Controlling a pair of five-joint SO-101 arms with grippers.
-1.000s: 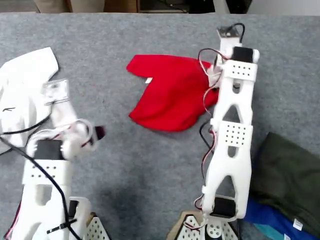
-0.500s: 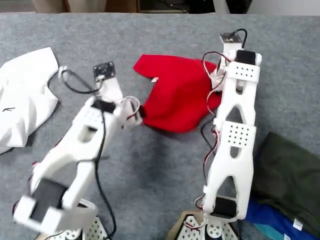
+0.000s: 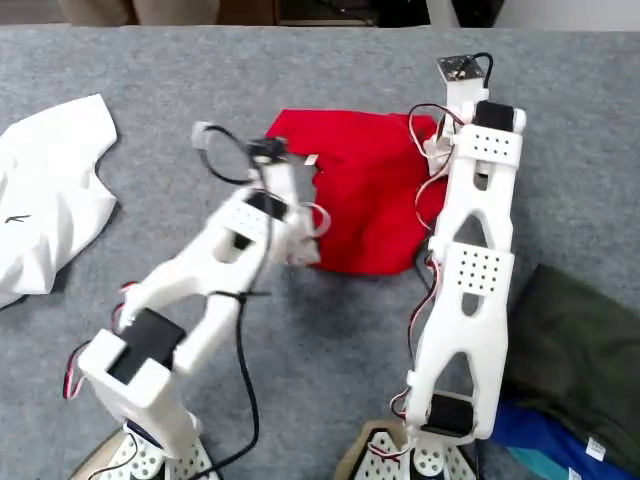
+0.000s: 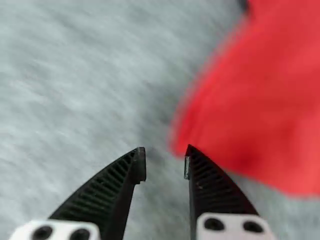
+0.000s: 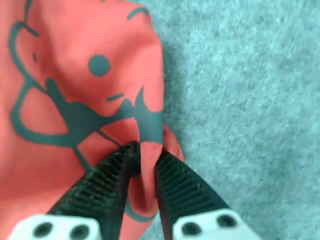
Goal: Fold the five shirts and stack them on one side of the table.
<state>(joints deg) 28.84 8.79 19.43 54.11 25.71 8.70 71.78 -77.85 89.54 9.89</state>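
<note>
A red shirt [image 3: 365, 195] lies partly folded at the middle of the grey table. My right gripper [image 5: 145, 155] is shut on a pinched fold of the red shirt [image 5: 75, 100] with a dark print, at its right edge under the right arm [image 3: 470, 200]. My left gripper [image 4: 164, 162] is open, its fingertips just above the table at the near left edge of the red shirt [image 4: 255, 110], nothing between them. In the high view the left gripper [image 3: 305, 250] sits at the shirt's lower left corner. A white shirt [image 3: 50, 200] lies at the far left.
A dark green shirt [image 3: 580, 350] lies at the right edge on top of a blue one [image 3: 540, 430]. Bare grey table [image 3: 320, 350] lies between the arm bases and along the back.
The left arm swung from beside the white shirt rightwards to the red shirt's lower left edge. The red shirt's left side shifted right and became more compact. The right arm barely moved.
</note>
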